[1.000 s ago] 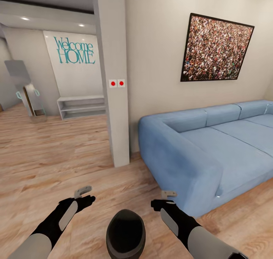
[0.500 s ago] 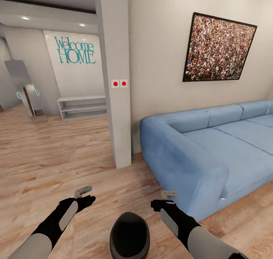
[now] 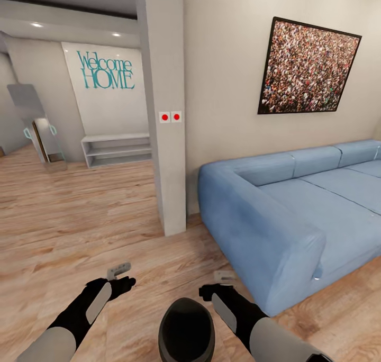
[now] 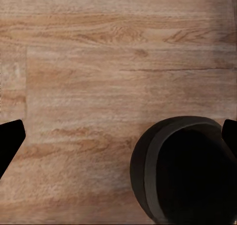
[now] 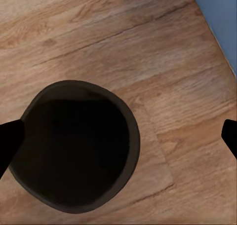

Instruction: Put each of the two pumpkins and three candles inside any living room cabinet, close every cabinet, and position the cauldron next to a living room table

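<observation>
We saw the cauldron (image 3: pixel 187 330) standing upright on the wooden floor (image 3: pixel 79 214), low in the head view, between our two arms and close in front of us. Its wide mouth faced up and its inside looked dark. The left gripper (image 3: pixel 123 275) hung over bare floor just to the left of the pot, and the left wrist view caught the cauldron (image 4: pixel 182 170) near one dark fingertip (image 4: pixel 10 138), with the fingers set wide apart and nothing between them. The right gripper (image 3: pixel 218 283) hung just to the right of the pot, near the front corner of the blue sofa (image 3: pixel 286 214). From the right wrist, the cauldron (image 5: pixel 76 146) lay below and between the spread fingers (image 5: pixel 9 138), which held nothing; whether they touched its rim we could not tell. Beyond the arms stood a grey pillar (image 3: pixel 165 108) with two red buttons (image 3: pixel 170 117), a framed picture (image 3: pixel 308 68) above the sofa, and farther back a white wall with "Welcome HOME" lettering (image 3: pixel 106 71) over a low white shelf (image 3: pixel 116 149).
</observation>
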